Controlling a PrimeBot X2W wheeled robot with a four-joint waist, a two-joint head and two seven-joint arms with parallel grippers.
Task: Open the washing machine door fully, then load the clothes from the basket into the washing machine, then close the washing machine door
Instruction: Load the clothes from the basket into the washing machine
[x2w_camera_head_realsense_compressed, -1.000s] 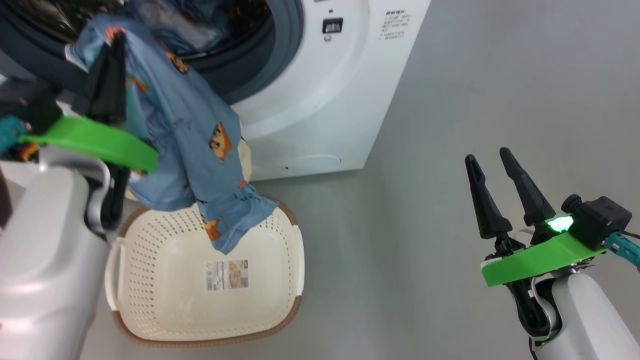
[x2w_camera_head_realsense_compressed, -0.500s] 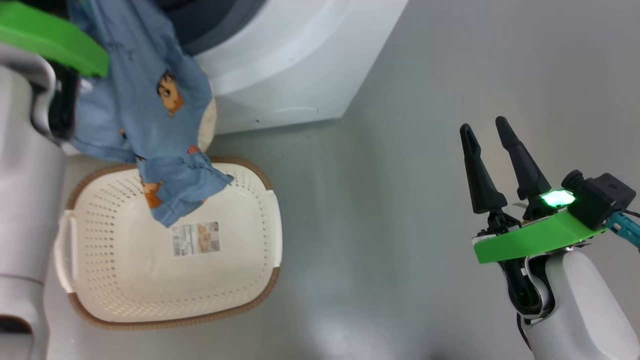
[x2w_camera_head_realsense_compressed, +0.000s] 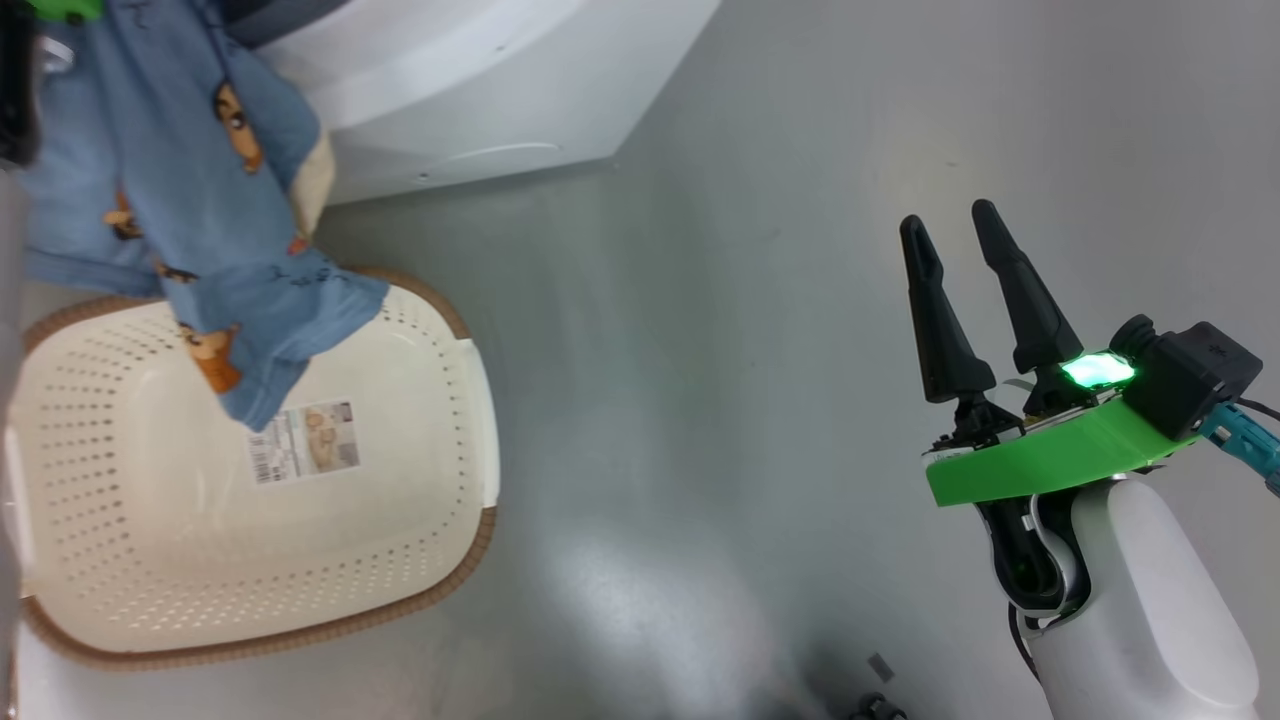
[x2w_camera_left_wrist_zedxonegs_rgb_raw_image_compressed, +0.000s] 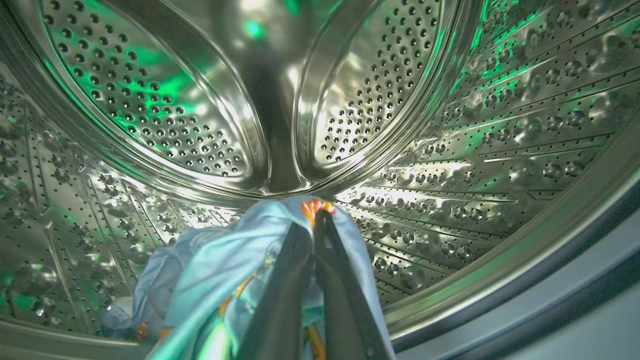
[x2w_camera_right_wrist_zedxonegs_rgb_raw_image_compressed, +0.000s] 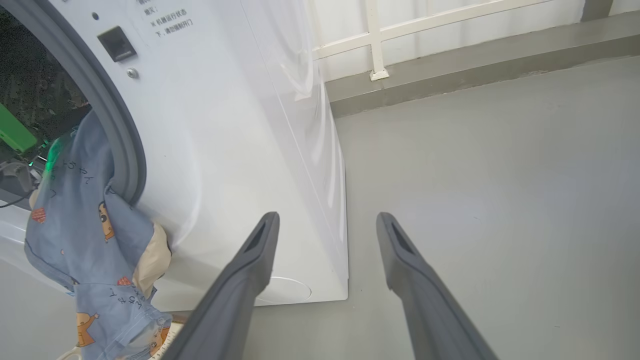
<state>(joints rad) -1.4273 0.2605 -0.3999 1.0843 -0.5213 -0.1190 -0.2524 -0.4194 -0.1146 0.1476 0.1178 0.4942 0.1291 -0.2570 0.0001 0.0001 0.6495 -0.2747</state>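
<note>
One garment of the clothes (x2w_camera_left_wrist_zedxonegs_rgb_raw_image_compressed: 220, 265) is partway loaded. Left gripper (x2w_camera_left_wrist_zedxonegs_rgb_raw_image_compressed: 312, 220): jaws pinched together on a fold of the light blue fabric, held inside the steel drum (x2w_camera_left_wrist_zedxonegs_rgb_raw_image_compressed: 150, 100) of the washing machine (x2w_camera_head_realsense_compressed: 480, 90), short of the far wall. Right gripper (x2w_camera_head_realsense_compressed: 948, 220): jaws spread wide, holding nothing, idle over the bare floor (x2w_camera_head_realsense_compressed: 700, 350), well apart to the right of the machine.

Critical relation: the garment's long axis runs from the pinch back out over the grey gasket (x2w_camera_right_wrist_zedxonegs_rgb_raw_image_compressed: 120, 140) and down the machine's front. Its loose tail hangs over the far edge of the basket (x2w_camera_head_realsense_compressed: 150, 520), which otherwise looks empty. Most of the cloth therefore lies behind and below the claw, outside the opening.

Assessment: the left arm alone is placed to carry it deeper. Released at this point, the tail would likely drag the garment out.
</note>
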